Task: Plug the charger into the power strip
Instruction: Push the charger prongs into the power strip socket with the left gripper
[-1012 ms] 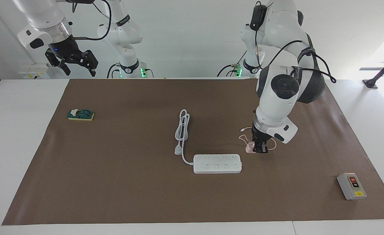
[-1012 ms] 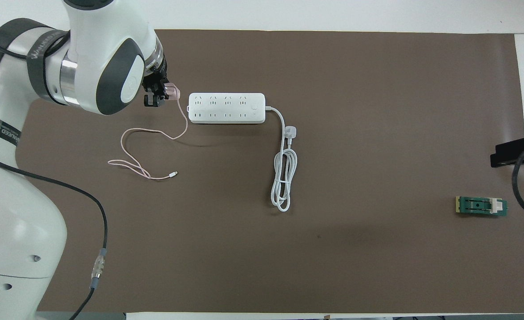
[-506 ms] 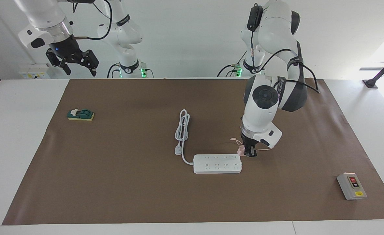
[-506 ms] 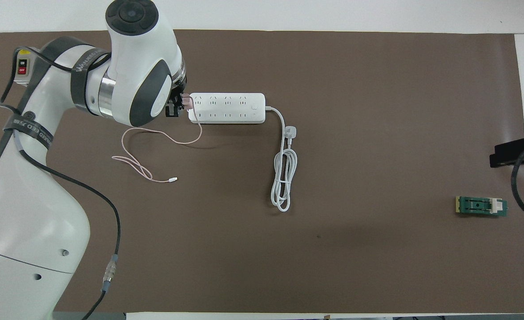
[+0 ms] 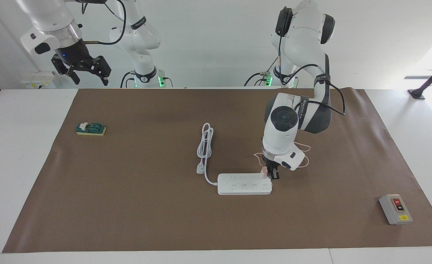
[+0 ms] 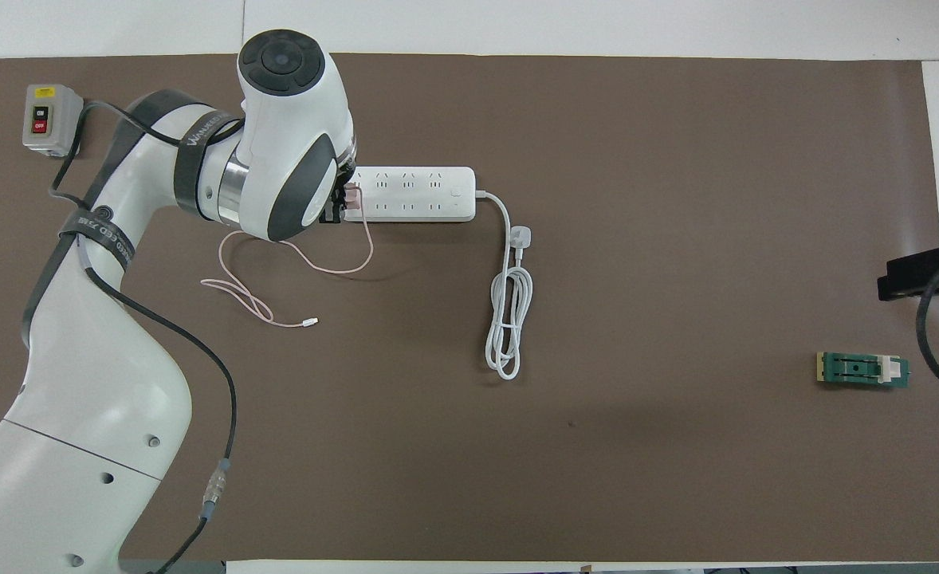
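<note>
Step — aligning | left claw (image 5: 273, 175) pinching charger (image 5: 264, 171) over strip (image 5: 244, 184) end | right claw (image 5: 87, 71) spread, waiting | next — press prongs down.

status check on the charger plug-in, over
Left tool shut on charger, over power strip end. Right tool open, waiting raised. Nothing blocking sockets.

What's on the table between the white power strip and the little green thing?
Only the power strip's own coiled white cord near the strip; the facing view shows bare brown mat from there to the green block.
</note>
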Action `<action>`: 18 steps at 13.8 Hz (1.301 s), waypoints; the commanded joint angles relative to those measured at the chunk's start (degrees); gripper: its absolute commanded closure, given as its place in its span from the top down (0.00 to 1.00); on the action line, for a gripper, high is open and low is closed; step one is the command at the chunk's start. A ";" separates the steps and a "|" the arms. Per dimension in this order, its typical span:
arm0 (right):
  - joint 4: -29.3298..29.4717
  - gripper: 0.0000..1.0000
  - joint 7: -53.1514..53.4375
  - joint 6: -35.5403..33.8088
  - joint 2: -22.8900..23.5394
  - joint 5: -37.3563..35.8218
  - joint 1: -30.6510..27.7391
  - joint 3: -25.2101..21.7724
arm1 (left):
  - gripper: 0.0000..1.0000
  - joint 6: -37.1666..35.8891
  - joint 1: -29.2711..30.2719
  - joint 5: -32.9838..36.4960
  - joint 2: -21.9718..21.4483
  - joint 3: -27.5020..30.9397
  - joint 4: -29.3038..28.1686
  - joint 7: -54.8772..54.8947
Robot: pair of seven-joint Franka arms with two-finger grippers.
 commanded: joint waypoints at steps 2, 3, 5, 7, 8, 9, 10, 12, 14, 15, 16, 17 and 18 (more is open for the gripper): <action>-0.75 1.00 0.37 -0.05 -0.95 -0.06 -1.35 0.78 | 0.00 1.64 -0.79 1.36 0.25 0.65 -0.84 -1.15; -0.75 1.00 0.28 -0.05 -0.95 -0.06 -1.35 0.78 | 0.00 1.82 -0.79 1.36 0.25 0.65 -0.93 -1.15; -0.75 1.00 0.28 -0.14 -0.95 -0.06 -1.09 0.78 | 0.00 1.99 -0.79 1.28 0.34 0.57 -1.02 -1.15; -0.84 1.00 0.28 -0.14 -1.04 -0.06 -0.91 0.78 | 0.00 2.08 -0.79 1.36 0.25 0.65 -1.72 -1.15; -0.84 1.00 0.20 -0.14 -1.04 -0.06 -0.91 0.78 | 0.00 2.08 -0.79 1.36 0.25 0.65 -1.81 -1.15; -0.76 1.00 0.20 -0.14 -1.13 -0.06 -1.00 0.78 | 0.00 2.08 -0.79 1.28 0.34 0.57 -1.90 -1.15; -0.84 1.00 0.20 -0.14 -1.22 -0.06 -1.17 0.78 | 0.00 2.08 -0.79 1.36 0.34 0.57 -2.16 -1.06; -0.84 1.00 0.28 -0.14 -1.22 -0.06 -1.18 0.78 | 0.00 2.78 -0.79 1.36 0.25 0.57 -2.95 -1.06; -0.93 1.00 0.20 -0.14 -1.30 -0.06 -1.26 0.78 | 0.00 3.14 -0.88 1.36 0.25 0.57 -3.22 -1.06; -0.84 1.00 0.11 -0.14 -1.30 -0.06 -1.26 0.78 | 0.00 3.14 -0.88 1.28 0.25 0.57 -3.30 -1.06; -0.84 1.00 0.11 -0.14 -1.30 -0.06 -1.26 0.78 | 0.00 3.14 -0.88 1.28 0.25 0.57 -3.31 -1.06; -0.84 1.00 0.19 -0.14 -1.30 -0.06 -1.26 0.78 | 0.00 3.14 -0.88 1.28 0.25 0.57 -3.31 -1.06; -0.84 1.00 0.20 -0.14 -1.30 -0.06 -1.09 0.78 | 0.00 3.22 -0.79 1.28 0.25 0.57 -3.39 -1.06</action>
